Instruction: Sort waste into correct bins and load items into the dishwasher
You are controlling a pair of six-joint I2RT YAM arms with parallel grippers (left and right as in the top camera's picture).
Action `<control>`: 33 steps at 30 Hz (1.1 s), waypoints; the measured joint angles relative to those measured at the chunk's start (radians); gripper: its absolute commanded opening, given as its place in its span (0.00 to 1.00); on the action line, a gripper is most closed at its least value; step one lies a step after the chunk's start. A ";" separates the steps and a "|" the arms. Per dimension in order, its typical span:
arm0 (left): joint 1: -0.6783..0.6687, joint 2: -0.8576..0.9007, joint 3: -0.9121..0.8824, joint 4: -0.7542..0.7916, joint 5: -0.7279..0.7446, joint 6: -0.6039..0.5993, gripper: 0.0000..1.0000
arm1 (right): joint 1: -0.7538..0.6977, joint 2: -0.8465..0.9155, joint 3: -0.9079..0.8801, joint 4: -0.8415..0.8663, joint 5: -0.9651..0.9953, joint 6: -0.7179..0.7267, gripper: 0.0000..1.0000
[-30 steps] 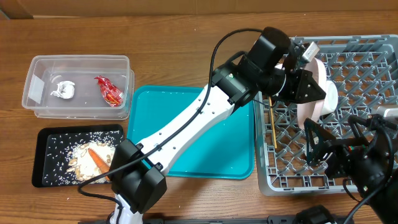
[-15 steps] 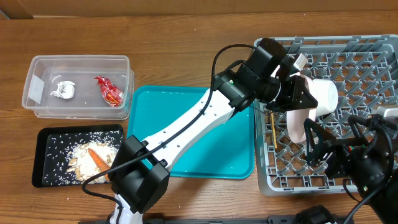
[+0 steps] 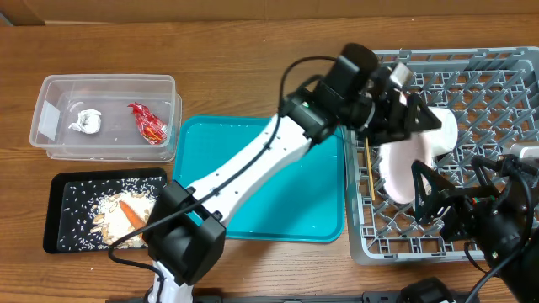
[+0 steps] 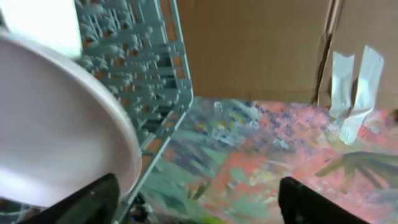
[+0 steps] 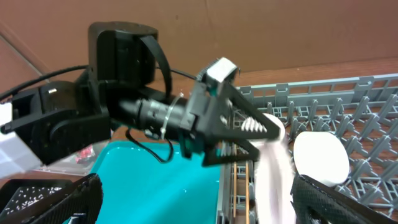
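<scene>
At the rack's left side: one pale pink plate, left fingers spread

One flat, round, plain pale pink plate stands tilted among the pegs of the grey lattice rack. One small white bowl is just behind it, and thin pale chopsticks lie along the rack's left edge. The left fingers are released and wide apart, with the plate's rim just beside one of them. The right fingers also stand wide, grasping nothing, and hover over the rack's near side. On the table, one clear tub holds one red wrapper and one white tissue ball. One black tray strewn with rice holds one orange carrot. One teal tray lies between them and the rack.
</scene>
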 measured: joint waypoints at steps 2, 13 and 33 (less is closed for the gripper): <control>0.035 -0.005 0.000 0.000 0.003 -0.002 0.89 | 0.000 0.000 0.000 -0.001 0.000 0.000 1.00; 0.170 -0.063 0.000 -0.045 0.055 0.087 0.74 | 0.000 0.000 0.000 0.000 0.000 0.000 1.00; 0.532 -0.624 0.001 -0.982 -0.874 0.620 1.00 | 0.000 0.000 0.000 -0.001 0.000 0.000 1.00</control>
